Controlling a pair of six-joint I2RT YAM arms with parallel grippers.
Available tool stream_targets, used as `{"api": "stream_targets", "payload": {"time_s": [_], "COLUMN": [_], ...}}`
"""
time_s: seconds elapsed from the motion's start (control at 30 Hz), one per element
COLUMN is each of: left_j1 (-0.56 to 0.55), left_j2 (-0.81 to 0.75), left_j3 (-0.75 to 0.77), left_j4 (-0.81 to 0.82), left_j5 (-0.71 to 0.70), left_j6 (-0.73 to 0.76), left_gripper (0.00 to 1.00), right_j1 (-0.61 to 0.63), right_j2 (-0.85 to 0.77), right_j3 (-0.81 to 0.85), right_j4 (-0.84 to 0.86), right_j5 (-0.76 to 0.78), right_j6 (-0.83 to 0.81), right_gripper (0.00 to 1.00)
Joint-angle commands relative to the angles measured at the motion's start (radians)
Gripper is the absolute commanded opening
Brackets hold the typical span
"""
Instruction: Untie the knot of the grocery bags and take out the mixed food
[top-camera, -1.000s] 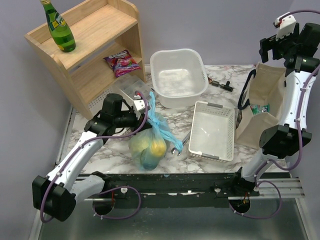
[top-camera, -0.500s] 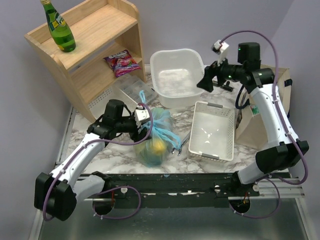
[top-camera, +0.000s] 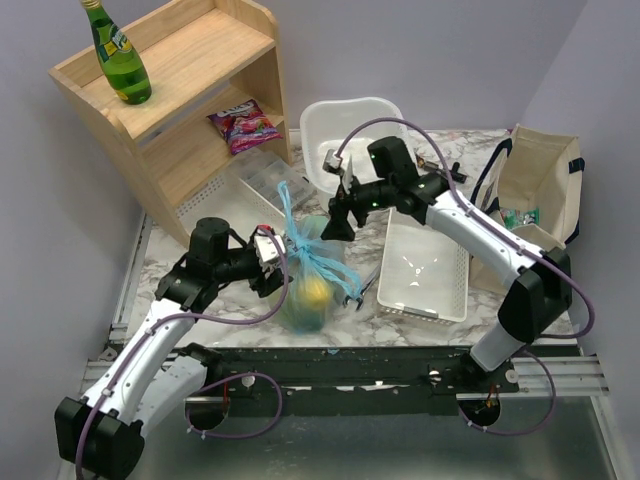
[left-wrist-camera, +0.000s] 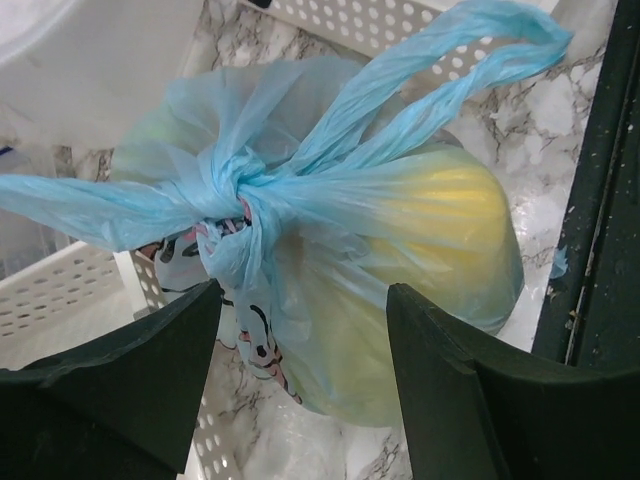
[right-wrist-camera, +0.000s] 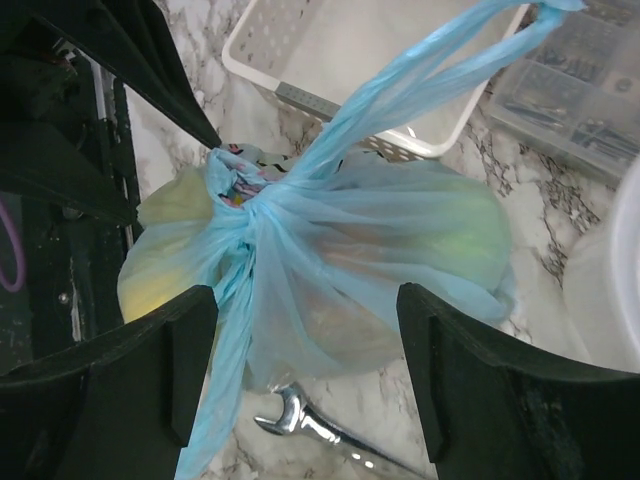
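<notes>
Flanking the tied blue bag

We see the bag (top-camera: 312, 288) on the tabletop (top-camera: 240, 305), centre frame, its knot (left-wrist-camera: 235, 212) tied. Left jaws and right jaws gape wide either side, gripping nothing.
</notes>
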Motion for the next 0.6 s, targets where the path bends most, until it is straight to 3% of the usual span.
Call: {"api": "stream_targets", "payload": {"time_s": [0.0, 0.2, 0.37, 0.47, 0.53, 0.57], "left_j1": [0.005, -0.014, -0.032, -0.033, -0.033, -0.033], "left_j2": [0.061, 0.158, 0.171, 0.166, 0.155, 0.141], "left_j3": [-0.04, -0.025, -0.044, -0.044, -0.034, -0.032], "left_j4": [0.164, 0.253, 0.264, 0.24, 0.218, 0.205], "left_j5": [-0.085, -0.137, -0.178, -0.181, -0.186, -0.188], "left_j6": [-0.061, -0.064, -0.042, -0.044, -0.06, -0.061], "left_gripper": [0.67, 0.59, 0.4, 0.1, 0.0, 0.0], "right_j1": [0.046, 0.073, 0.088, 0.088, 0.088, 0.088], "right_j2": [0.062, 0.121, 0.107, 0.091, 0.077, 0.065], "right_j3": [-0.038, -0.052, -0.1, -0.116, -0.121, -0.126], "right_j4": [0.171, 0.165, 0.154, 0.131, 0.105, 0.091], "right_j5": [0.01, 0.017, 0.038, 0.059, 0.079, 0.093], "right_j6": [0.004, -0.012, -0.045, -0.06, -0.064, -0.067], "right_gripper": [0.76, 0.61, 0.47, 0.27, 0.12, 0.01]}}
